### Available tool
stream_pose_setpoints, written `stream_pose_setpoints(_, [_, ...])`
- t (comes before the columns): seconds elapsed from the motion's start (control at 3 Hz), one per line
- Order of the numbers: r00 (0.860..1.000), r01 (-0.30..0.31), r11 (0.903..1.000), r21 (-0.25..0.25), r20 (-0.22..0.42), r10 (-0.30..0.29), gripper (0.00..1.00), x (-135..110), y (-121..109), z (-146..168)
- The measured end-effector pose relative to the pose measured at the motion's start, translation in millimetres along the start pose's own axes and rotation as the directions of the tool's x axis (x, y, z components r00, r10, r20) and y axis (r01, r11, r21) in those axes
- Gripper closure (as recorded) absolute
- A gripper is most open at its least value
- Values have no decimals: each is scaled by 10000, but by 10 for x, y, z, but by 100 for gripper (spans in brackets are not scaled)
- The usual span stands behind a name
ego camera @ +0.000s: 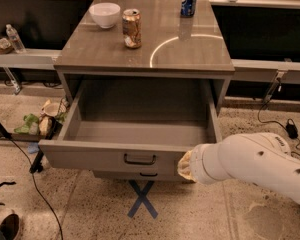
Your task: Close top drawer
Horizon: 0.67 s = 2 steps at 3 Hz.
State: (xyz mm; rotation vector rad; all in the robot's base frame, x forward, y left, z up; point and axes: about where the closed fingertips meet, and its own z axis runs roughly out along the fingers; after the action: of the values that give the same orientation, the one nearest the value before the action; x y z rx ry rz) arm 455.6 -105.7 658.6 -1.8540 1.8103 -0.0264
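Note:
The top drawer is pulled far out of the grey cabinet, and its deep box looks empty. Its black bar handle sits mid-front. A narrower lower drawer peeks out below it. My white arm reaches in from the lower right. The gripper at its end is against the right part of the drawer front, just right of the handle, and its tan fingers are in view.
On the cabinet top stand a white bowl, a tan can and a blue can. A blue tape X marks the floor in front. Litter and cables lie at the left.

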Motion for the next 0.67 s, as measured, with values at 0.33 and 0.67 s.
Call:
stream_pose_setpoints(0.33, [9997, 229, 9970, 745, -27, -227, 100, 111, -275, 232])
stream_pose_setpoints(0.67, [9995, 317, 9936, 1081, 46, -324, 100, 196, -509, 383])
